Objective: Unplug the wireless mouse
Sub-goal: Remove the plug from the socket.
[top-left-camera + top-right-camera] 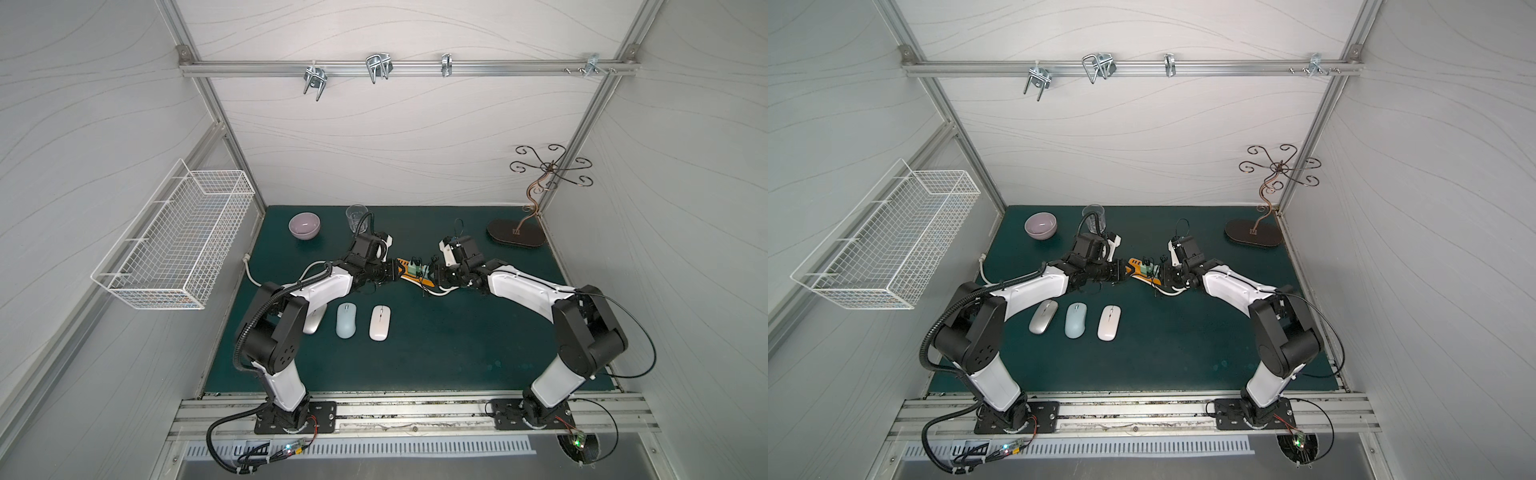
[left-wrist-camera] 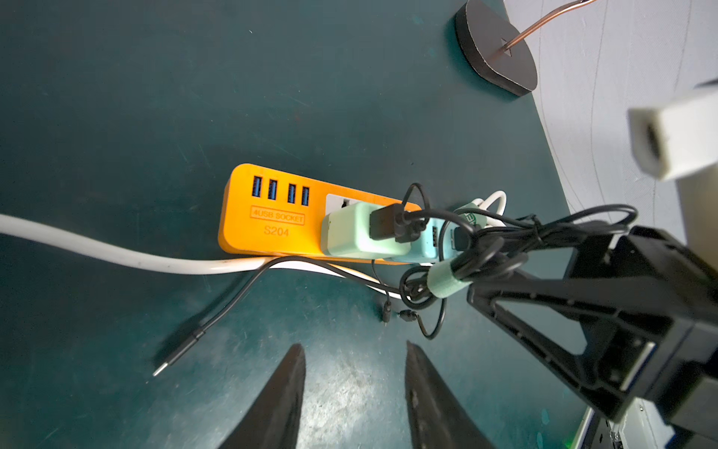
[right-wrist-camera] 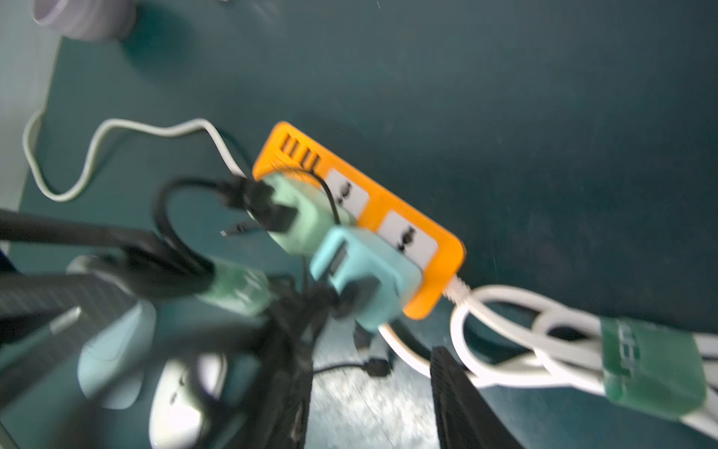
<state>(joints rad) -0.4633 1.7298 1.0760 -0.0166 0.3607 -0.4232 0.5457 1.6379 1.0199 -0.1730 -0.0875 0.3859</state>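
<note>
Left gripper (image 2: pixel 353 348) hovering short of power strip (image 1: pixel 403 265), frame centre, jaws apart. Right gripper (image 1: pixel 435 275) at cable bundle (image 2: pixel 485 258), grip indiscernible. USB plug (image 2: pixel 382 223) sitting in green adapter (image 2: pixel 349 229): unplugging apparently pending. Mice (image 1: pixel 345 320) lying lower centre.

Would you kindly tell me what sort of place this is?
Probably a robot lab test cell: white panels on an aluminium frame enclose it, two arms are bolted to a front rail, and three mice sit on a green mat.
</note>
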